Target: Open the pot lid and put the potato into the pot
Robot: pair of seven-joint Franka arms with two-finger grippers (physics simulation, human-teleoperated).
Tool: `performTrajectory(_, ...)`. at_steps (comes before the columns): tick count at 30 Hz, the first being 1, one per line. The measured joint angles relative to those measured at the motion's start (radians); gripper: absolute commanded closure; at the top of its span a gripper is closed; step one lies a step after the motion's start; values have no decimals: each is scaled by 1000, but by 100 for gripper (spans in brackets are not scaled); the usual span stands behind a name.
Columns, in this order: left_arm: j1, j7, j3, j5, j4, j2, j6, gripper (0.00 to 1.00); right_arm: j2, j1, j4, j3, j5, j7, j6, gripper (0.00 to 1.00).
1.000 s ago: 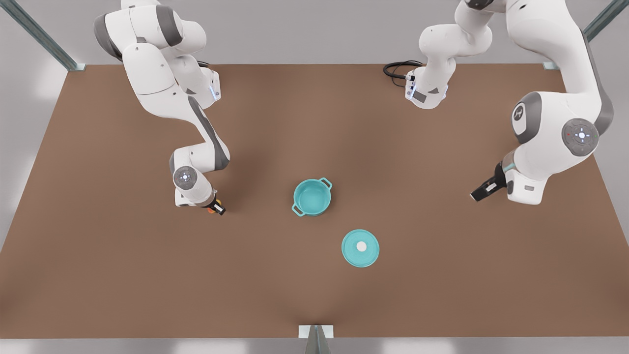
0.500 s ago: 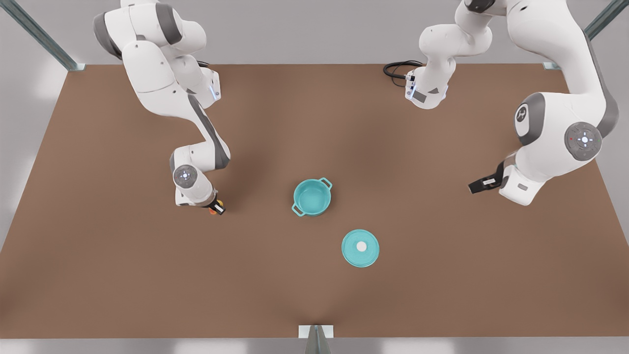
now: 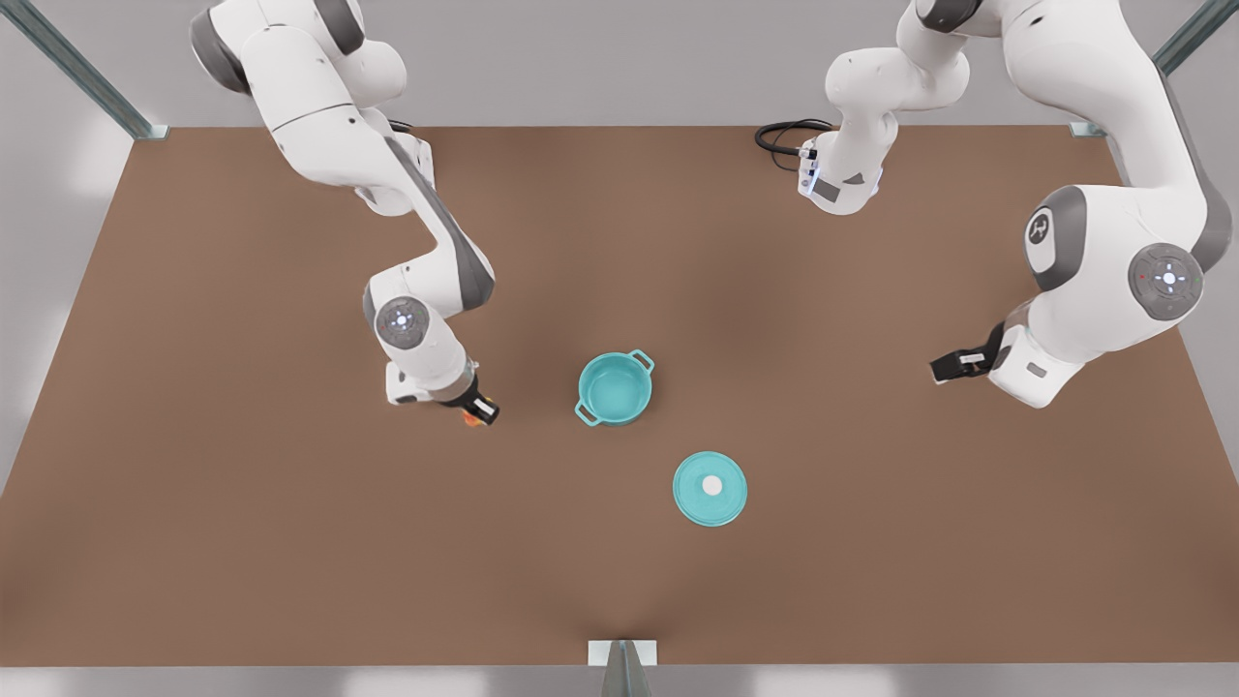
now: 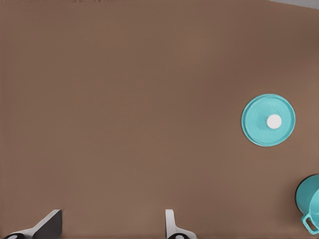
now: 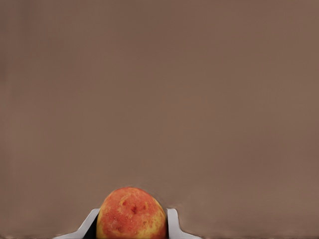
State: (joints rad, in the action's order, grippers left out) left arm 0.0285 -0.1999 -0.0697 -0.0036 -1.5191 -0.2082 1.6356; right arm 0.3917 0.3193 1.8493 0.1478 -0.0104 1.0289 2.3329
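Front view: brown table (image 3: 242, 542), two white arms. The right gripper (image 3: 476, 410), on the front view's left, hangs just above the table with its fingers clamped on the potato (image 3: 473, 419), whose orange edge peeks out below the fingertips. Right wrist view confirms it: potato (image 5: 131, 213), yellow-orange with red blotches, pinched between the two pale fingers (image 5: 172, 221), bare table beyond.

The pot (image 3: 615, 388) sits open near the table's middle, near the potato on the side of the front view's right, teal inside, loop handles at opposite sides. The pot lid (image 3: 710, 488) lies flat on the table, white knob up, apart from the pot and nearer the camera.

The left gripper (image 3: 947, 369), on the front view's right, waits well apart from pot and lid. Left wrist view: its fingers (image 4: 49, 224) stand wide apart with nothing between them; pot lid (image 4: 268, 120) and the pot's edge (image 4: 310, 201) lie farther off.
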Motion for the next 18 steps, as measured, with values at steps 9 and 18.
performTrajectory(9, 6, 45, 1, -5, -1, 1, -2, 0, 146, 200, -267, 8, 31, 170, -170, 53)
performTrajectory(18, 14, 71, -1, -41, 1, -3, 3, 0, 330, 299, -420, -2, 30, 326, -206, 53)
